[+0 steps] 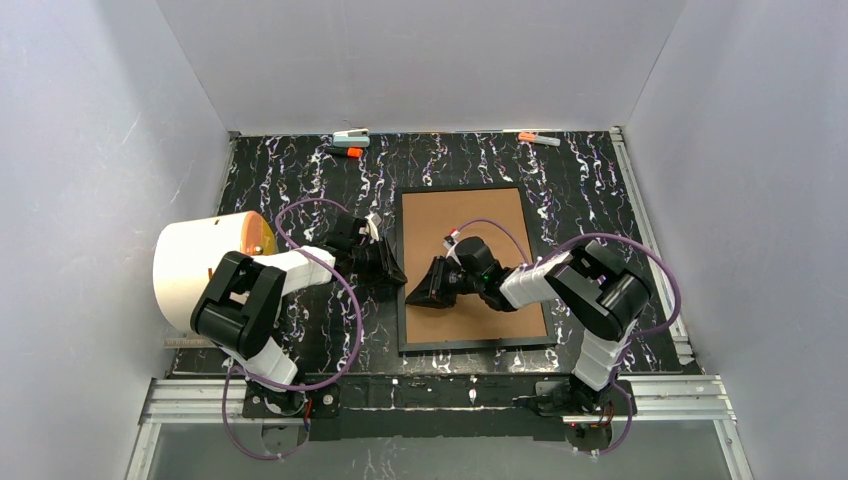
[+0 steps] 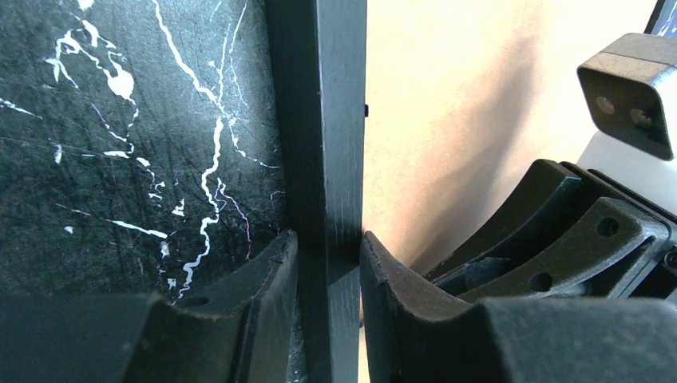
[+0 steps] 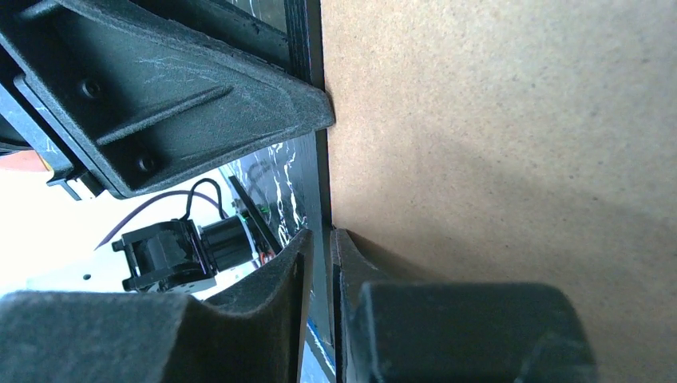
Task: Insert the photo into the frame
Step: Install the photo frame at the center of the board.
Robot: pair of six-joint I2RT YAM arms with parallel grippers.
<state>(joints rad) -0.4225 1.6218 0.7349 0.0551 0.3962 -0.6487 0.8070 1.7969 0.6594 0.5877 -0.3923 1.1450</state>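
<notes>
Backing board [image 1: 470, 215] in the frame [image 1: 478, 345]; left gripper tight on rail, right gripper at it

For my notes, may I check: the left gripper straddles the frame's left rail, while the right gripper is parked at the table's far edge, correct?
Not quite. The right gripper is not parked there; it is at the same left rail of the frame, as the right wrist view shows. The left gripper does straddle that rail.

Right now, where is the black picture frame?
In the top view, the frame lies flat just right of centre, under the brown backing board; the left end effector clamps its left edge and the right end effector is at it.
</notes>
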